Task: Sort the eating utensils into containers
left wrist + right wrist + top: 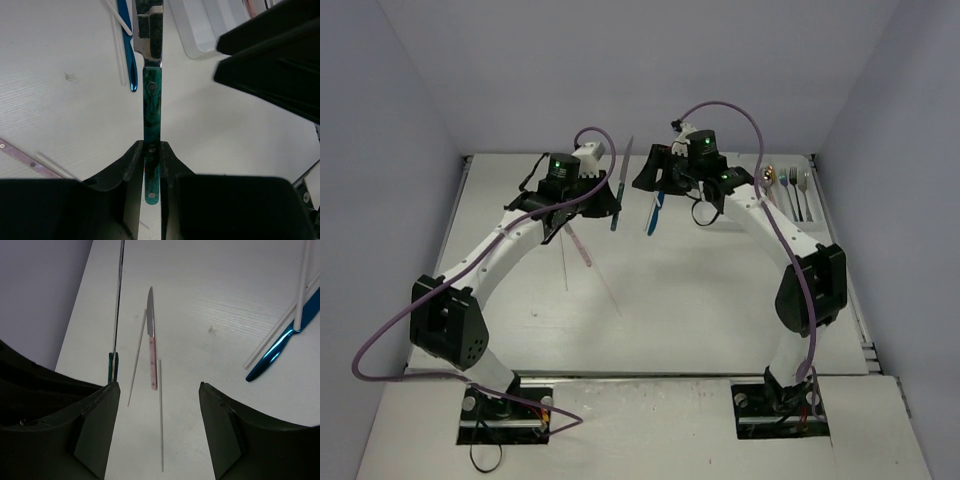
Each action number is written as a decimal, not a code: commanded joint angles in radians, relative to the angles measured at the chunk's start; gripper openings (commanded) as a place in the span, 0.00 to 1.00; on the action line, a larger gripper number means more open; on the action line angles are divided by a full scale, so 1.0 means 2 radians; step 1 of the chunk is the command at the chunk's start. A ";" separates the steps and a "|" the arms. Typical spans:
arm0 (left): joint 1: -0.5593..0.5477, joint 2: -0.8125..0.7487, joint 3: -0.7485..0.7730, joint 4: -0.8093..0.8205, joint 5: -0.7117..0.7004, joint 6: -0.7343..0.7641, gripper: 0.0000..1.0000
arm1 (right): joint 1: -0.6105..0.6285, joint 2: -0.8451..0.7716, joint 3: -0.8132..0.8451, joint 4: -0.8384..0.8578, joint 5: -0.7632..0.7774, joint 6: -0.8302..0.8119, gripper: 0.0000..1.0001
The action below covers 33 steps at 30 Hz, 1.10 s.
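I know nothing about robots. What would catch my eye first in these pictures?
The left tool pinches a teal-handled knife by its handle end. The right tool stands open, facing a pink-handled knife and thin pale sticks lying on the white table. At the table's far right, a white tray holds a few spoons.

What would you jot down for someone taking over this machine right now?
Left claw: shut on the teal-handled steel knife.
Right claw: open, empty.
Done: gold, blue and silver spoons lie in the white plastic compartment tray.
Left: the held knife, plus the pink-handled knife, shiny blue utensil and thin pale sticks lying on the white table.
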 commanded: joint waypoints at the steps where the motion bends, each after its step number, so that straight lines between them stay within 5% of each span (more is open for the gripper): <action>1: -0.010 -0.030 0.013 0.050 0.010 -0.013 0.00 | 0.028 0.016 0.047 0.036 -0.004 0.012 0.61; 10: -0.014 -0.029 0.015 0.054 0.012 -0.012 0.00 | 0.052 0.050 0.064 0.036 -0.021 0.004 0.54; 13: -0.014 -0.030 0.013 0.057 0.013 -0.011 0.00 | 0.052 0.056 0.066 0.037 -0.032 0.002 0.38; 16: -0.014 -0.031 0.011 0.058 0.015 -0.009 0.00 | 0.052 0.062 0.071 0.037 -0.043 -0.006 0.00; 17: -0.014 -0.031 0.010 0.061 0.017 -0.007 0.00 | 0.051 0.062 0.071 0.037 -0.044 -0.009 0.00; 20: -0.014 -0.032 0.009 0.060 0.028 0.001 0.23 | 0.046 0.060 0.067 0.037 -0.043 -0.018 0.00; 21: -0.013 -0.034 0.009 0.055 0.030 0.008 0.51 | 0.042 0.057 0.063 0.037 -0.041 -0.024 0.00; 23: -0.012 -0.036 0.008 0.042 0.025 0.016 0.83 | 0.025 0.049 0.058 0.036 -0.042 -0.035 0.00; 33: 0.021 -0.082 -0.054 -0.007 -0.041 0.079 0.89 | -0.129 0.011 0.020 -0.042 0.029 -0.192 0.00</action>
